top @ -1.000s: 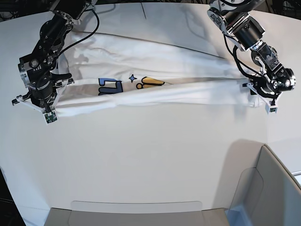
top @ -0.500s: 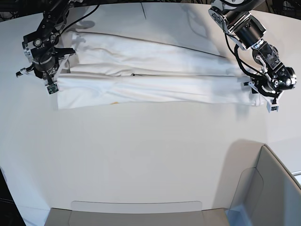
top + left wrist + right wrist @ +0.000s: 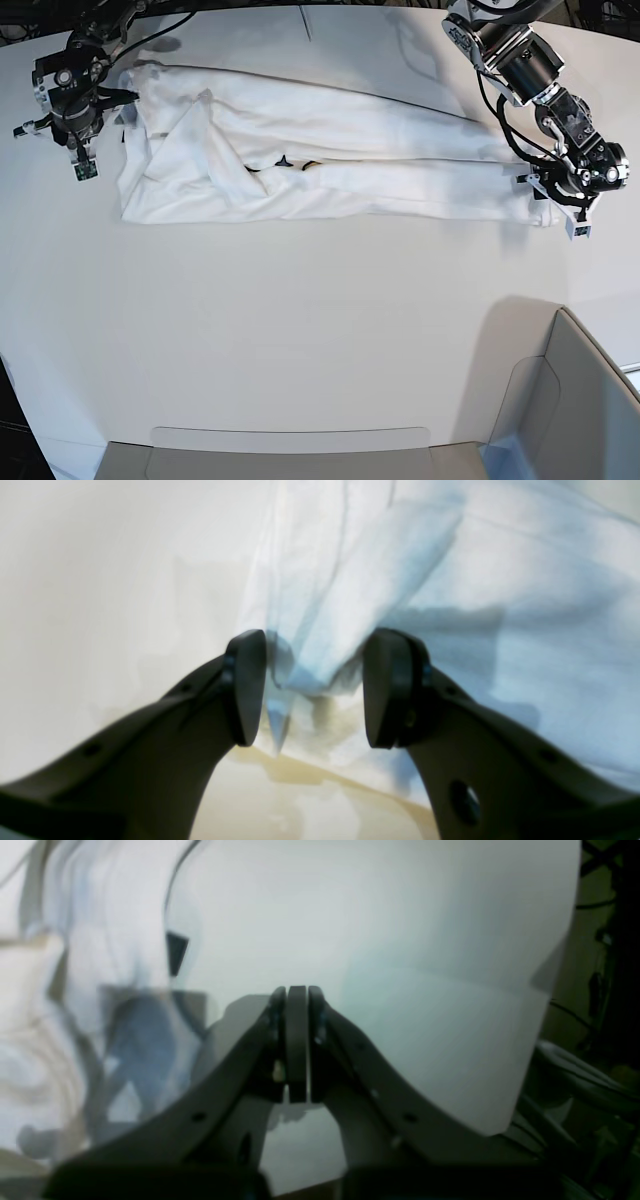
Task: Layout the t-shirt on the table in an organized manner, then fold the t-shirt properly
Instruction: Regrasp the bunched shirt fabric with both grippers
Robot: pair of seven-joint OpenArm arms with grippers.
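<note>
Lying across the upper half of the base view, the t-shirt point(image 3: 320, 165) forms a long folded band on the white desk point(image 3: 300, 330). The left hand point(image 3: 557, 200), at the band's right end, has its jaws apart with bunched fabric between them. The right hand point(image 3: 75, 140), at upper left just beside the shirt's rumpled end, has its jaws together, holding nothing.

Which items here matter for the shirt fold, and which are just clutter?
In the job: t-shirt, table, left gripper, right gripper.
Lying about: grey bin-like corner piece, pale tray edge at the near side.
</note>
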